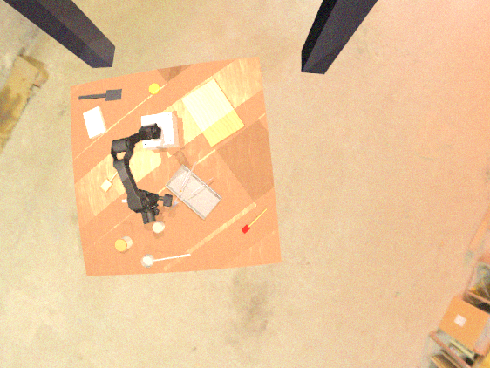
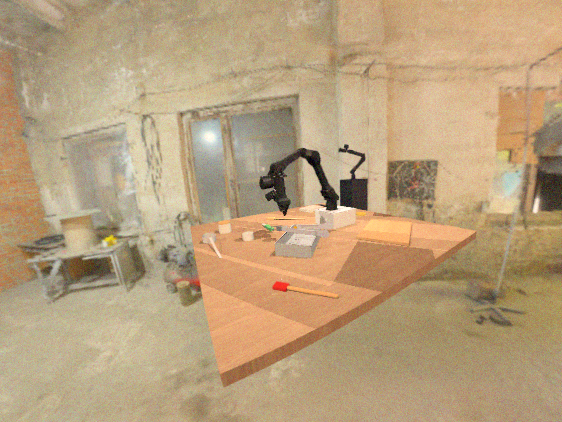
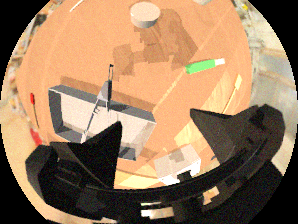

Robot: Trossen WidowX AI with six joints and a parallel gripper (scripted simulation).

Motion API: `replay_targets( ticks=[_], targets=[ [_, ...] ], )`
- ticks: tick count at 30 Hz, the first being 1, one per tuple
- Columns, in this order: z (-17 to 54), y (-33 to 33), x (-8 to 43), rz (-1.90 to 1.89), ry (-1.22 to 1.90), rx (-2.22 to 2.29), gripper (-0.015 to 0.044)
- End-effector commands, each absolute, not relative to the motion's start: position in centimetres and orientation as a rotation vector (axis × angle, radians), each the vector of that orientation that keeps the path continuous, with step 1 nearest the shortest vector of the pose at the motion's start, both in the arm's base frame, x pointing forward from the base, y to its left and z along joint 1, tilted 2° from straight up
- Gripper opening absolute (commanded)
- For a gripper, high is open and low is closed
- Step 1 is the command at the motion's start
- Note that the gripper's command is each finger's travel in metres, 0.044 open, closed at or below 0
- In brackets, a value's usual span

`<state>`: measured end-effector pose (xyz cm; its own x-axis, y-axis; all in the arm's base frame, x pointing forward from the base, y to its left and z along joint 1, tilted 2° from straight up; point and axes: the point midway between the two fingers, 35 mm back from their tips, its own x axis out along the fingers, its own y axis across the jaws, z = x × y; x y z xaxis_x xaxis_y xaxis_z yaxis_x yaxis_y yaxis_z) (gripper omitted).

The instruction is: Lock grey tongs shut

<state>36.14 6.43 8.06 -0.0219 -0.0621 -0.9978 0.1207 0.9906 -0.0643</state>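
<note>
The grey tongs (image 1: 187, 179) (image 2: 316, 228) (image 3: 106, 93) lie open across the roasting tin (image 1: 212, 206) (image 2: 296, 251) (image 3: 136, 115). Their arms spread in a V, and the narrow end sticks out over the tin's lower-left side in the top view. The wooden board (image 1: 214, 111) (image 2: 385, 231) lies flat at the upper right of the table in the top view, with nothing on it. My gripper (image 2: 285, 213) (image 3: 156, 117) is open and empty, raised above the table beside the tongs' narrow end. The wrist view shows the tin and tongs beyond its left finger.
A green-handled knife (image 2: 268, 227) (image 3: 200, 66) and a white round pot (image 1: 158, 227) (image 2: 248, 236) (image 3: 145, 16) lie near the tin. A yellow-topped cup (image 1: 121, 244), a ladle (image 1: 147, 261) and a red brush (image 1: 246, 228) are farther out. The white base block (image 1: 170, 131) (image 2: 340, 218) stands between arm and board.
</note>
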Motion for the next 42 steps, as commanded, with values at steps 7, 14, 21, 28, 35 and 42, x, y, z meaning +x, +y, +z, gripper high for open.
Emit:
replay_targets(
  ticks=[7, 14, 21, 28, 35, 42],
  targets=[
    [7.7, 18.5, 34.6, -0.501, 1.468, 0.507, 0.044],
    [7.7, 19.0, 34.4, -0.519, 1.461, 0.531, 0.044],
    [7.7, 18.9, 33.8, -0.519, 1.462, 0.531, 0.044],
    [7.7, 18.8, 33.4, -0.519, 1.463, 0.531, 0.044],
    [7.0, 18.9, 33.5, -0.519, 1.462, 0.531, 0.044],
    [5.8, 18.9, 33.7, -0.519, 1.462, 0.531, 0.044]
  ],
)
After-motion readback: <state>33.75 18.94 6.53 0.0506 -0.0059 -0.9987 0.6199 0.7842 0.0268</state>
